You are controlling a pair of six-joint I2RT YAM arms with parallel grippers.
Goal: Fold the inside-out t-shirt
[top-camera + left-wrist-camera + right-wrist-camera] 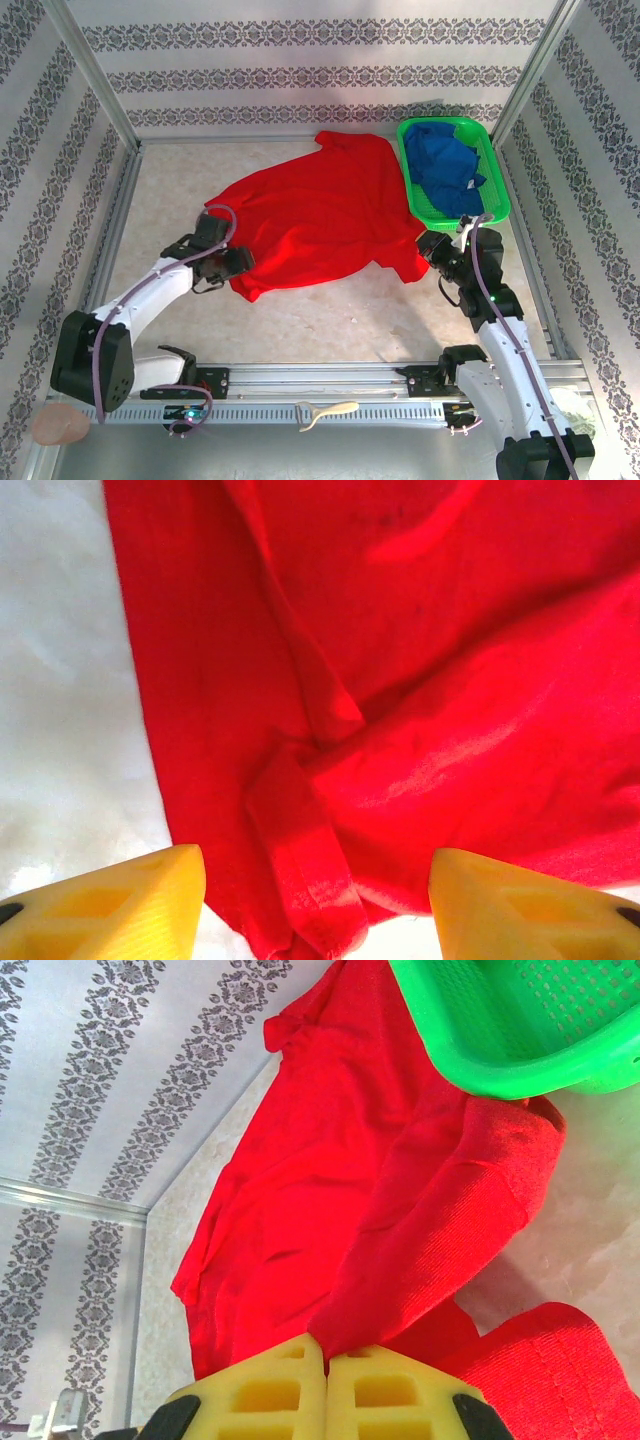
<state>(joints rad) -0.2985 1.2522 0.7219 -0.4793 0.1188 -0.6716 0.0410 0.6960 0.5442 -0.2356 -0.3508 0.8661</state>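
Note:
The inside-out t-shirt (320, 215) is bright red and lies spread and rumpled across the middle of the table. My left gripper (232, 262) stands at its near left corner, open; in the left wrist view its yellow fingers (120, 905) stand wide apart over a folded hem of the t-shirt (300, 860) lying loose between them. My right gripper (438, 250) is at the near right corner, next to the basket. There the yellow pads (265, 1395) press together on a pinched fold of the t-shirt (420, 1250).
A green basket (497, 175) holding a blue garment (445, 165) stands at the back right, its corner overlapping the shirt. Patterned walls close the back and sides. A metal rail (330, 375) runs along the near edge.

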